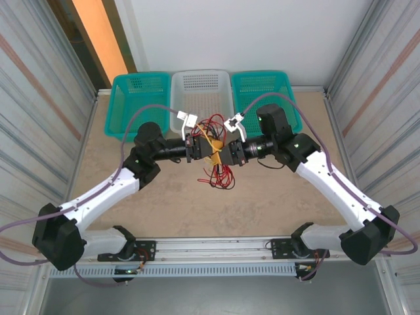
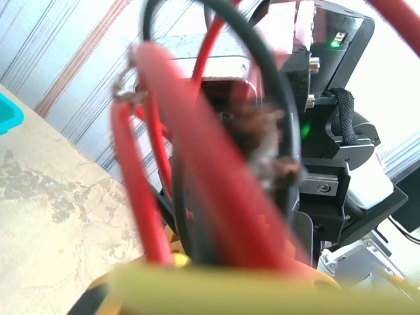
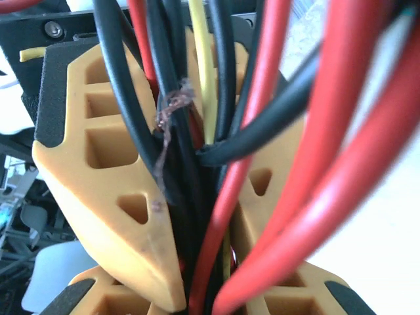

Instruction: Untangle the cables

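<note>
The cables (image 1: 220,174) are a tangle of thin red, black and yellow wires. They are lifted off the table (image 1: 197,216) at its middle, with loops hanging below and rising above. My left gripper (image 1: 209,148) and right gripper (image 1: 222,156) meet tip to tip in the bundle. In the right wrist view the left gripper's tan fingers (image 3: 98,144) come down from the top and squeeze the cables (image 3: 197,164). The same strands run down between my right gripper's (image 3: 210,292) own fingers. In the left wrist view the cables (image 2: 216,197) cross very close, blurred, in front of the right gripper's black body (image 2: 328,98).
Three baskets stand in a row at the table's far edge: a teal one (image 1: 138,98), a white one (image 1: 200,92) and another teal one (image 1: 262,92). Corrugated walls close in both sides. The arms' thick purple-grey cables (image 1: 131,125) arch above the table.
</note>
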### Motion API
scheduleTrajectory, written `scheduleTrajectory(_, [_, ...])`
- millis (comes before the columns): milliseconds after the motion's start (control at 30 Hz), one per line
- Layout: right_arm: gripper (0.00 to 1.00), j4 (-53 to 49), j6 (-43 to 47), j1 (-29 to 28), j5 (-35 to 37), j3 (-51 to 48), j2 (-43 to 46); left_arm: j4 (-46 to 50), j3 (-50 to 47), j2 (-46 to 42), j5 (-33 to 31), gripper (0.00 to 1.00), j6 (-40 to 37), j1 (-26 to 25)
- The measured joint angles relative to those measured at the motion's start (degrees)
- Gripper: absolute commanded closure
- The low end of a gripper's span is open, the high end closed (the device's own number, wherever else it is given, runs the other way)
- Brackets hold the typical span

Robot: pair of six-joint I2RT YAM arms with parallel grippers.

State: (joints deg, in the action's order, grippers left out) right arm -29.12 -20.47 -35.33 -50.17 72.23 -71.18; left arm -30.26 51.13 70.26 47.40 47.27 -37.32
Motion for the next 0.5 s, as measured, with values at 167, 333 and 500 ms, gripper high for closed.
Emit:
scheduleTrajectory(167, [0.26, 1.16, -1.27, 0.87, 6.75, -1.07, 3.08, -6.03, -3.02, -0.31, -4.24, 1.0, 2.29, -0.81])
scheduleTrajectory(333, [0.16, 7.82, -7.21, 10.14, 13.92, -6.56, 12.79, -8.9, -8.11, -2.01, -10.67, 1.0, 6.12, -0.22])
scheduleTrajectory(500, [0.2, 13.77, -15.39, 18.34, 18.93, -13.33, 19.54, -9.77, -8.96, -3.45, -16.39, 1.0, 9.53, 0.5])
